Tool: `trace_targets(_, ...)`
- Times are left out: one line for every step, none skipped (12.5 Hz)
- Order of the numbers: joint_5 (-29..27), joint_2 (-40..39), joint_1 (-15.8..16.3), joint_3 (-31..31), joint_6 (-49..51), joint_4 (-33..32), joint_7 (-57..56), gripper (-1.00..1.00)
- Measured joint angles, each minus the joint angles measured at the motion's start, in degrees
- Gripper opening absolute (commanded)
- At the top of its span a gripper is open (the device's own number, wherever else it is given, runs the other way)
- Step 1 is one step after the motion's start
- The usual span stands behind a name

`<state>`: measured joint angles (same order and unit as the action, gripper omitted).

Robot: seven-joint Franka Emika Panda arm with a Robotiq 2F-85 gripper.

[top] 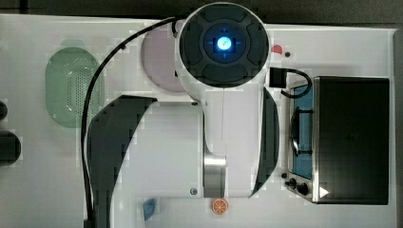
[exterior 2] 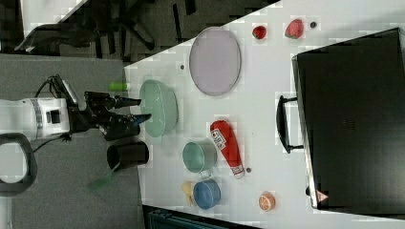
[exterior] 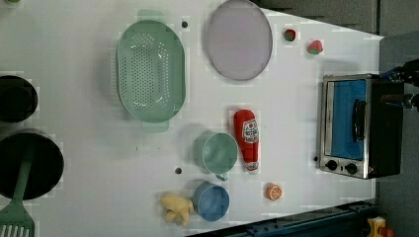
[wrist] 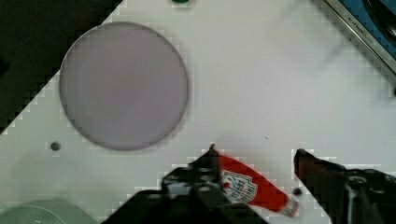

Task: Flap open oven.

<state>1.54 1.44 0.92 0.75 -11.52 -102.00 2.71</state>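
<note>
the oven (exterior: 359, 126) sits at the bench (exterior: 99, 163) edge on the left view's right, its glass door shut and the bar handle (exterior: 358, 120) lying across the blue-tinted pane, two knobs beside it. between the arm and that door the bench is mostly clear: a ketchup bottle (exterior: 246, 139), a green cup (exterior: 216, 152), a blue cup (exterior: 211, 201) and an orange slice (exterior: 273, 191) all lie well back from the door, though a low approach could still knock the bottle. the handle is a thin bar close to the glass, so a finger coming in off-line could slide off it or press on the pane instead; and since the oven stands loose near the edge, a hard pull might drag the whole box rather than swing the door down (a judgement, not something seen).

the gripper (exterior 2: 136, 109) hangs high over the bench, well apart from the oven, fingers spread with nothing between them and touching nothing; in the wrist view the ketchup bottle shows far below the gap.
</note>
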Motion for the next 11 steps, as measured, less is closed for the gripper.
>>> trace_targets(0.0, 4.0, 0.0, 0.6, 2.7, -4.8, 0.0, 0.59)
trace_targets(-0.3, 9.2, -0.2, 1.2, 6.0, -9.8, 0.0, 0.81)
trace_targets(-0.6, 13.9, -0.2, 1.8, 8.2, -13.0, 0.1, 0.99)
trace_targets(-0.6, 17.5, -0.2, 2.5, 8.5, -13.6, 0.2, 1.00)
trace_targets(-0.7, 19.7, -0.4, 2.9, 7.9, -12.6, 0.2, 1.00)
trace_targets(-0.9, 20.8, -0.7, 3.0, 7.3, -11.1, 0.2, 1.00)
trace_targets(-0.9, 21.2, -0.6, 3.2, 7.1, -9.7, 0.2, 1.00)
trace_targets(-0.6, 21.2, -0.7, 3.4, 7.3, -9.2, 0.2, 0.90)
trace_targets(-0.5, 20.9, -0.7, 3.6, 7.5, -9.3, 0.2, 0.65)
trace_targets(-0.5, 20.3, -0.8, 3.6, 7.7, -9.5, 0.2, 0.39)
trace_targets(-0.7, 19.4, -0.9, 3.5, 7.7, -9.6, 0.2, 0.15)
